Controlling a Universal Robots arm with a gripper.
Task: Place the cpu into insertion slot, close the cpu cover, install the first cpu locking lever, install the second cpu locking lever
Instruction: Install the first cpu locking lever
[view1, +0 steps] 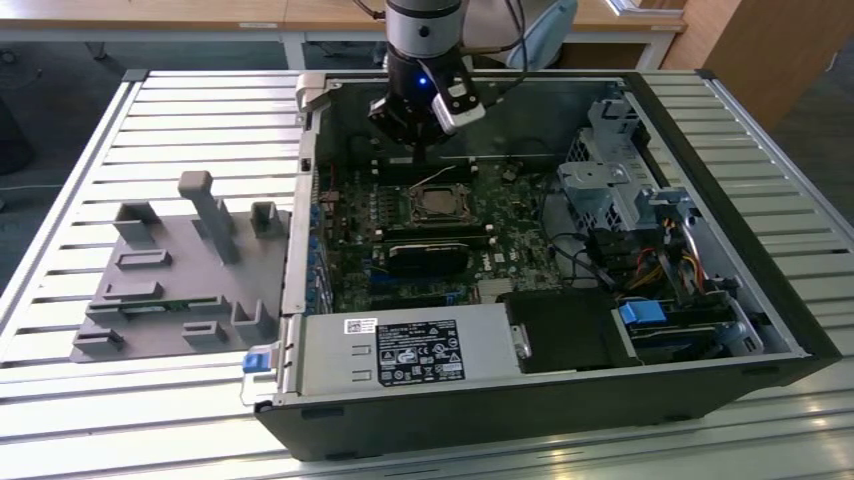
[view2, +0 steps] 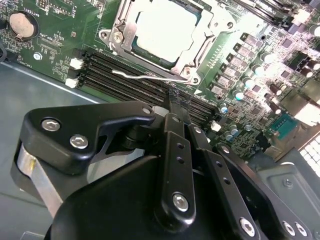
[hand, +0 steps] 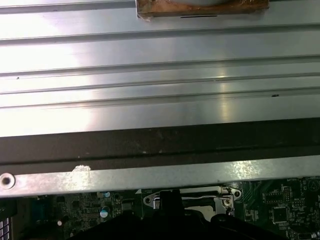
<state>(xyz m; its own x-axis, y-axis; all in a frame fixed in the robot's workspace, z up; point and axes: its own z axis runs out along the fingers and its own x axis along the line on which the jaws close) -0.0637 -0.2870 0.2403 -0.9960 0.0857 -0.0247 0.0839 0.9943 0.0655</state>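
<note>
Exterior view: looks down from high on the near side at the open computer case (view1: 747, 340) on the slatted table (view1: 80, 130), taking in the whole case and the arm at its far side.
Second wrist view: rides just behind the gripper (view2: 172, 102), very near, looking past it down onto the motherboard (view2: 60, 45) and the cpu cover (view2: 165, 35).
First wrist view: looks low across the case wall (hand: 150, 175) to the table slats (hand: 160, 60) beyond.
Shared: the cpu cover (hand: 190, 200) appears in both wrist views and in the exterior view (view1: 438, 205).
</note>
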